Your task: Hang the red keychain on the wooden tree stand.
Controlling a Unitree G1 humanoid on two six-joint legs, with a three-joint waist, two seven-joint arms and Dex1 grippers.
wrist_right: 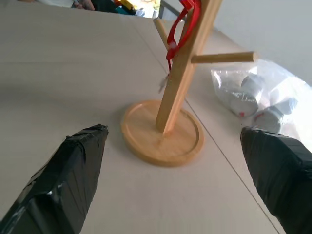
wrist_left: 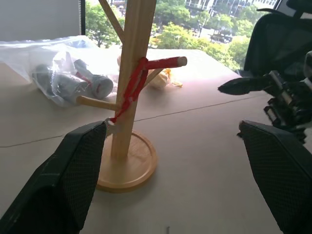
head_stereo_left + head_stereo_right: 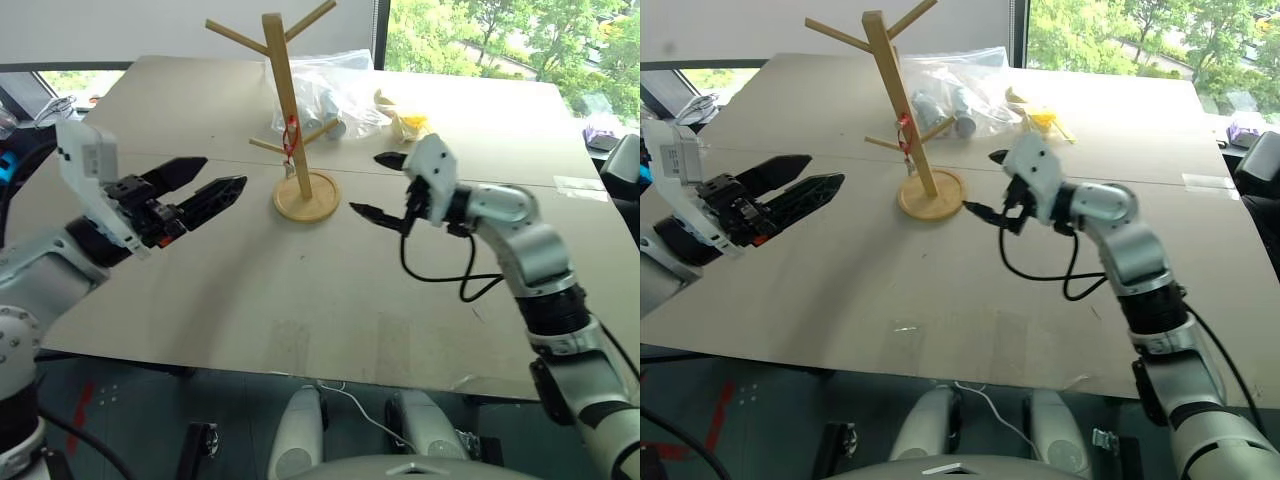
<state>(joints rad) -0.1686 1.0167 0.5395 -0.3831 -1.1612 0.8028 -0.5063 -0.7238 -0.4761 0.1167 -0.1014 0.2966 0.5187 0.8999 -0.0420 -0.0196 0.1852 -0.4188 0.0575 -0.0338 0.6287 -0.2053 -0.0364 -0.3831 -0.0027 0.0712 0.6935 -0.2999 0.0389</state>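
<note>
While red keychain hangs on wooden tree stand peg, both pincers spread, empty. Risk: right pincer, near base, clips stand, topples it.

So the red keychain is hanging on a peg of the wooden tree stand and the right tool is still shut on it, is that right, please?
Not quite: the red keychain does hang on a peg of the wooden tree stand, but the right tool is open and apart from it, as the left eye view shows.

Head pair from above, wrist pair low on the worktop

Both eye views look forward and down; each wrist camera sits close, facing the wooden tree stand at frame centre from opposite sides.
</note>
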